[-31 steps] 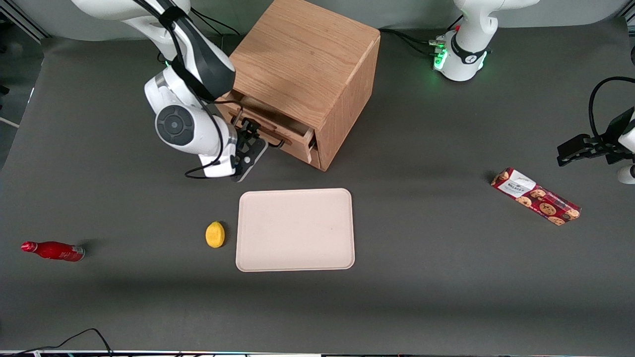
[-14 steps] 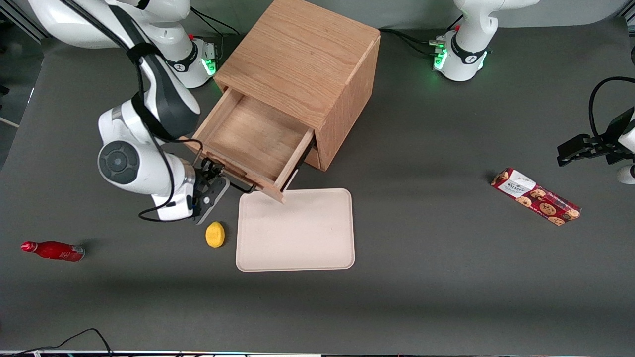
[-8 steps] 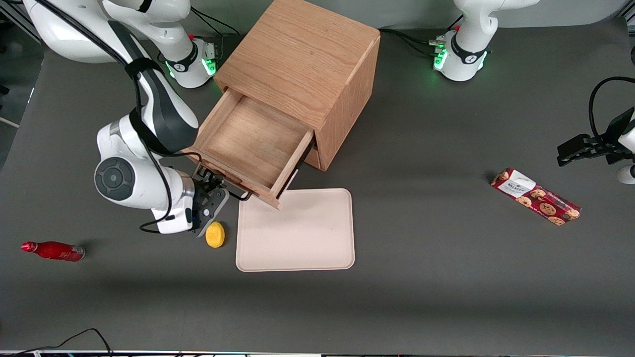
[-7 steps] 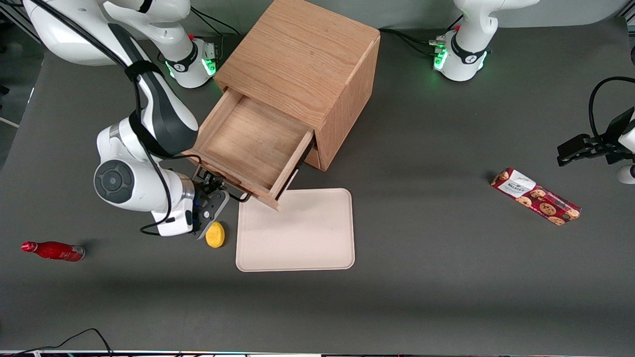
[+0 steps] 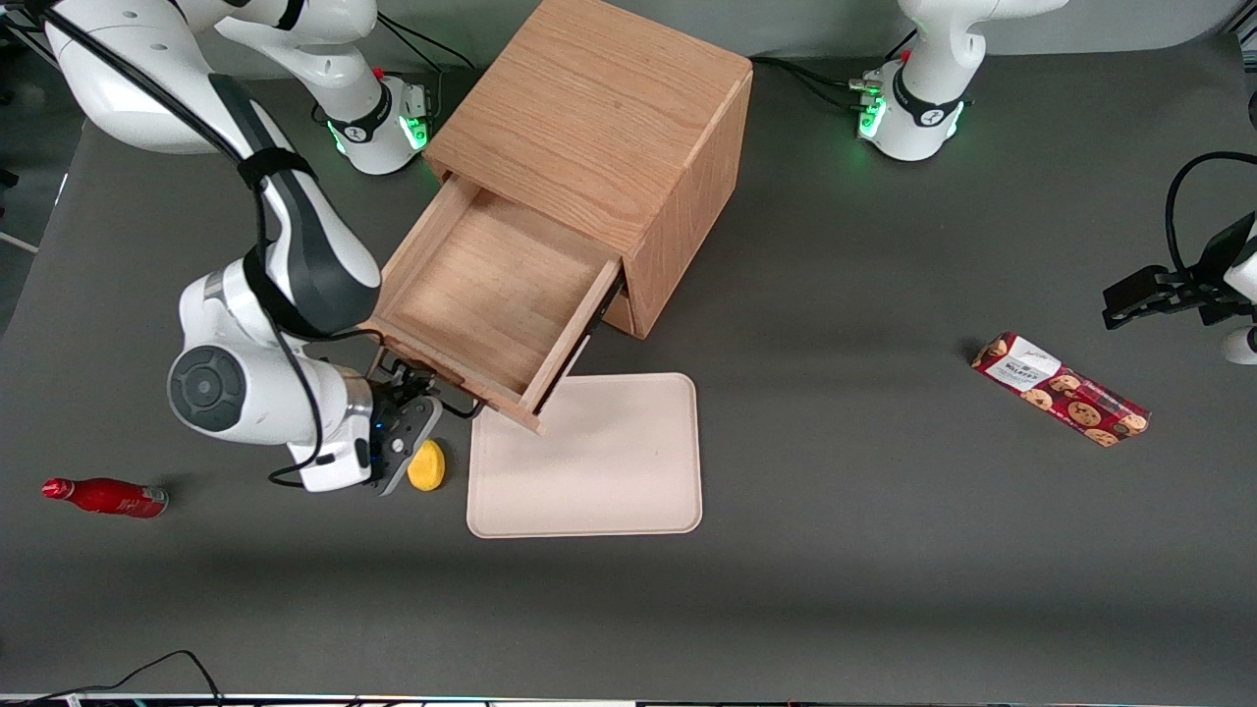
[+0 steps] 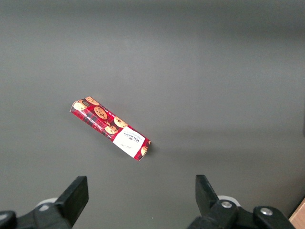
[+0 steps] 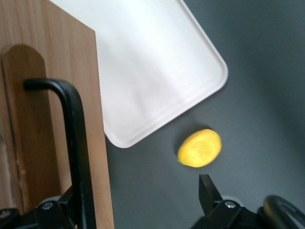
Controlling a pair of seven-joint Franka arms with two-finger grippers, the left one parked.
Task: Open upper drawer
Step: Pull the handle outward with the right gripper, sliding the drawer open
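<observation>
The upper drawer (image 5: 481, 299) of the wooden cabinet (image 5: 599, 128) stands pulled far out, its wooden tray bare inside. Its thin black bar handle (image 5: 458, 403) is on the drawer front, which faces the front camera. My right gripper (image 5: 405, 420) is just in front of that drawer front, at the end of the handle toward the working arm's end of the table. In the right wrist view the gripper (image 7: 138, 188) is open, with the handle (image 7: 76, 143) running along one finger (image 7: 71, 202) and bare table between the fingers.
A yellow lemon (image 5: 425, 464) lies on the table right beside the gripper, nearer the camera; it also shows in the right wrist view (image 7: 200, 148). A beige tray (image 5: 589, 462) lies in front of the drawer. A red bottle (image 5: 103, 497) and a cookie pack (image 5: 1059, 389) lie at opposite table ends.
The upper drawer has slid from nearly shut to far out of the cabinet. My gripper has moved with its handle toward the front camera, ending close to the lemon.
</observation>
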